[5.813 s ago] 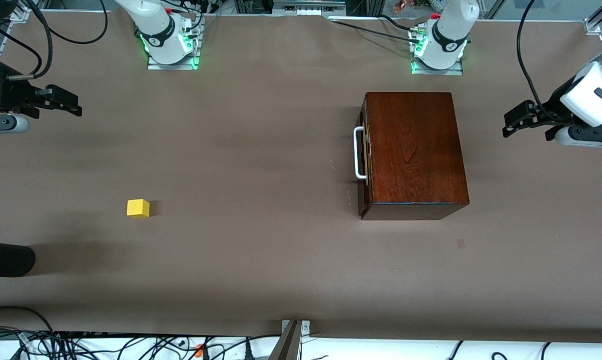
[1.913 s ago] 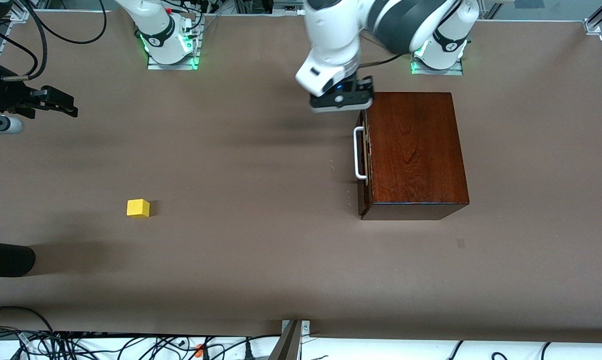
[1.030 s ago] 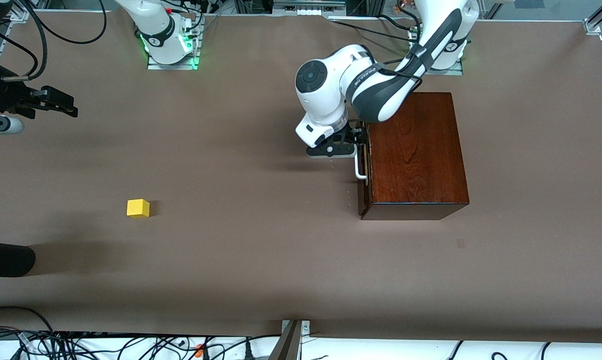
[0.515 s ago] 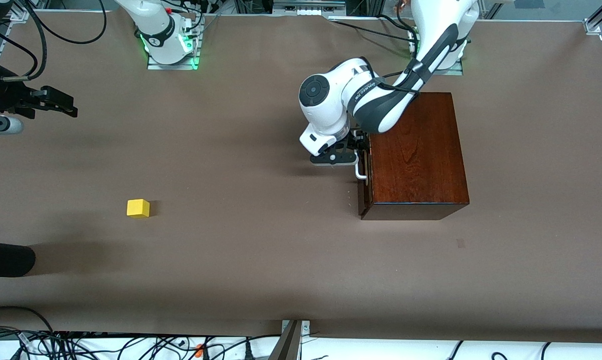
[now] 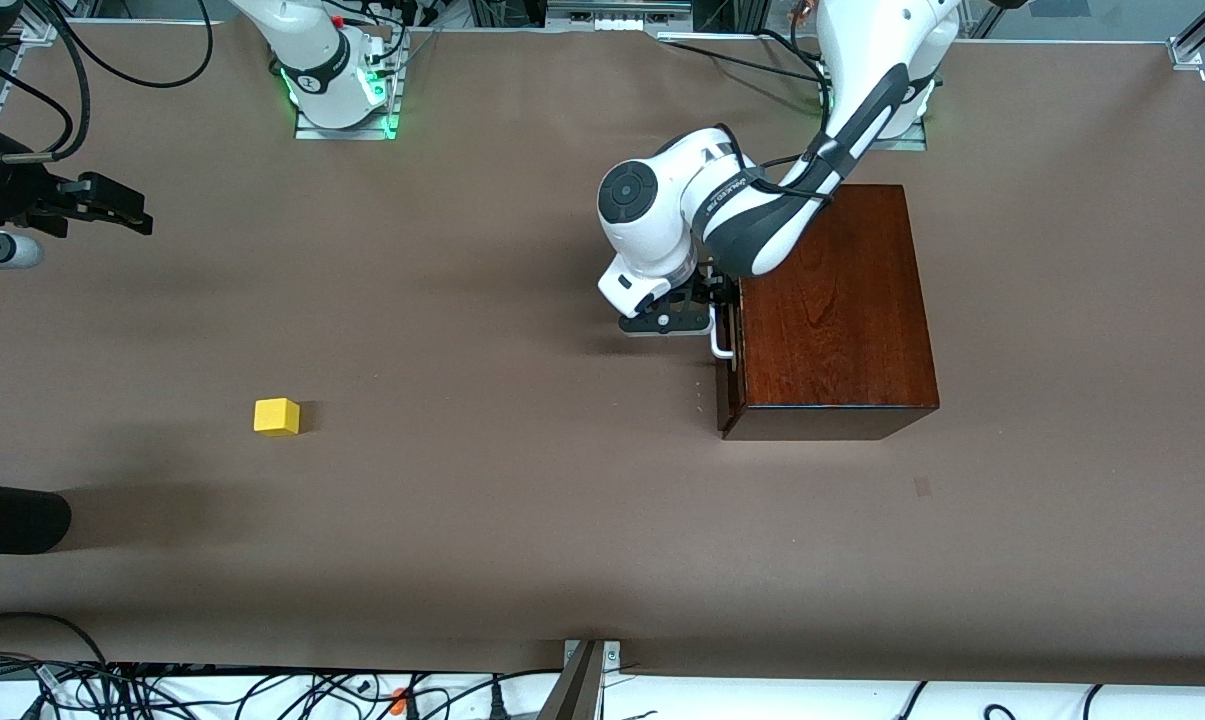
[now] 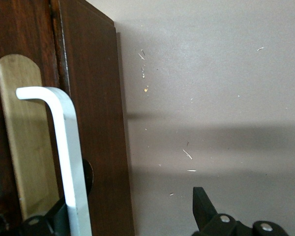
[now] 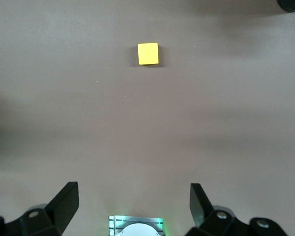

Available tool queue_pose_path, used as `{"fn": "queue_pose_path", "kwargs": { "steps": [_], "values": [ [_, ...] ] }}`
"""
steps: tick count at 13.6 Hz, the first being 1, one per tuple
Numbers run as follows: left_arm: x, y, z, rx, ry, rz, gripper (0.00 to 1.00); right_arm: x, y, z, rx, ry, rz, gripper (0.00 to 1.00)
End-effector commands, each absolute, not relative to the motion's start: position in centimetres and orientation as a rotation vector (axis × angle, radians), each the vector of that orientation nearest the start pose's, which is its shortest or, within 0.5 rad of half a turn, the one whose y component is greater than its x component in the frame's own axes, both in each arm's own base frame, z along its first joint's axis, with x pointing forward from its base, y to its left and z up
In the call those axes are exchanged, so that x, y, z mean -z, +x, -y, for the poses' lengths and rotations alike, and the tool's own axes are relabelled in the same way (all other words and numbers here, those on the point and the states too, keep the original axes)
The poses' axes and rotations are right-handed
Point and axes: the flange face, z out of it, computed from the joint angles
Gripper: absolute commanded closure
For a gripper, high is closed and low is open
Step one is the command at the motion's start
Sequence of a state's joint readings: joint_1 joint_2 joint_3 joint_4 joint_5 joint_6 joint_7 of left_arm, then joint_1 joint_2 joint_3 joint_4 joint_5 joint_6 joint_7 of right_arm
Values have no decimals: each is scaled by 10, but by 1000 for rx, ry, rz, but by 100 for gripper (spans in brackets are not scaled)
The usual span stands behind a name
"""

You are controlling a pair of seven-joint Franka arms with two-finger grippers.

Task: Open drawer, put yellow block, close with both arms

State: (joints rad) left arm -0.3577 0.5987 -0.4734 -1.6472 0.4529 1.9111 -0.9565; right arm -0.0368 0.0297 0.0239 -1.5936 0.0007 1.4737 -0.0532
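Front view, left pincer [image 5: 714, 305] hides most of handle [image 5: 722, 349]

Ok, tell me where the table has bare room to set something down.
The widest bare patch lies between the yellow block and the wooden box; the strip nearer the front camera than both is bare too. It is crowded in front of the drawer, where the left claw sits open at the white handle. The right claw waits open above the right arm's end.
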Motion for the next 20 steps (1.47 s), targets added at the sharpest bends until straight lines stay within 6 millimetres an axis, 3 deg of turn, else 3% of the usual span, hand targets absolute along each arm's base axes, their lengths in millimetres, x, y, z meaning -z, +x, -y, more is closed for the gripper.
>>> {"fn": "queue_pose_path", "kwargs": {
  "steps": [1,10,20],
  "values": [
    [-278,493,464,-20,-2891,-41,0,-591,553,11,-238,-3126,72,0],
    [-280,478,526,4,-2955,-37,0,-591,552,11,-245,-3125,70,0],
    [-285,487,553,25,-3020,12,0,-591,553,7,-246,-3133,84,0]
  ]
}}
